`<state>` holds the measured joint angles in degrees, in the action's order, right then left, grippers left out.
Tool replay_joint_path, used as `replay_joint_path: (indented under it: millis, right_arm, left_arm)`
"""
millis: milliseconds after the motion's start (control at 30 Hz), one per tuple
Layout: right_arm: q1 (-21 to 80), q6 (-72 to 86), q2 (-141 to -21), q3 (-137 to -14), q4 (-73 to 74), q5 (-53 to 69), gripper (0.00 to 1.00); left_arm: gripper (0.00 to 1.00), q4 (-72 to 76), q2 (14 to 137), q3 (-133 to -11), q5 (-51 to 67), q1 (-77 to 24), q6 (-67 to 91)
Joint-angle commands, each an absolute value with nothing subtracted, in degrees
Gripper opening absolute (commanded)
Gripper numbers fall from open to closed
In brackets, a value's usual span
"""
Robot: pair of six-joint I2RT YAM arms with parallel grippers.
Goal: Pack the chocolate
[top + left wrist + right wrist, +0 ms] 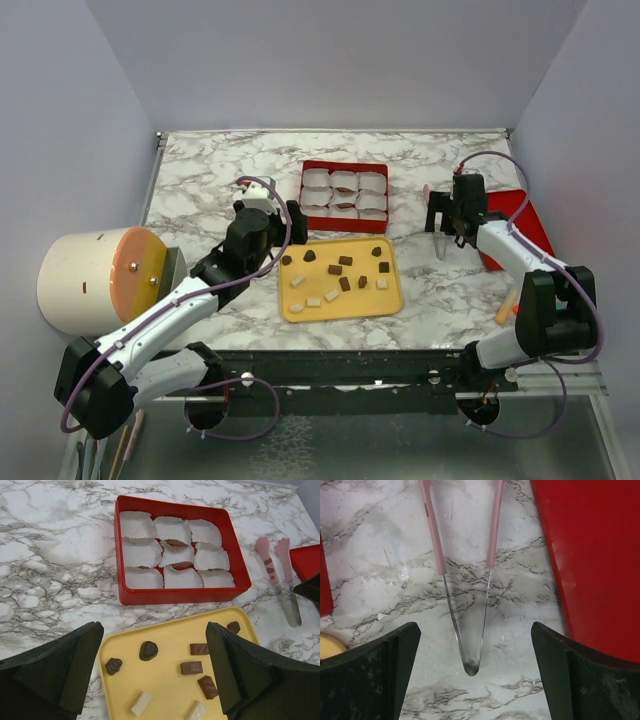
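The left hand (152,634) is hanging released above the yellow tray (165,690), where the chocolate (191,667) is lying among white pieces (141,703). Beyond, two brown pieces are sitting in the red box (175,596). The right hand (475,635) is gaping, released, over tongs (470,666) lying on the desk (380,580).

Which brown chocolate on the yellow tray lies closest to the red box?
The dark piece at the tray's far right corner; the other brown ones sit farther from the box.
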<state>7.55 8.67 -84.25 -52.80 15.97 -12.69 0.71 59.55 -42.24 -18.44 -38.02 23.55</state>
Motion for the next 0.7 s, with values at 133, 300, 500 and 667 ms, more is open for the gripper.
replay_joint_path:
  millis: [133,300,500,667]
  right_arm:
    - [6.1,7.0,-84.5,-49.0,9.1,-5.1,1.0]
    - [6.1,7.1,-86.2,-49.5,8.6,-5.3,1.0]
    - [6.0,7.0,-87.4,-49.7,8.2,-5.9,1.0]
    - [6.0,6.9,-88.4,-50.4,7.9,-5.9,1.0]
  left_arm:
    - [0.94,2.0,57.6,-40.4,-17.7,-38.4,23.7]
    - [0.94,2.1,57.4,-40.3,-18.0,-38.4,23.5]
    - [0.94,2.4,58.1,-40.5,-17.9,-38.4,23.5]
    - [0.94,2.5,58.3,-40.3,-18.0,-38.3,23.3]
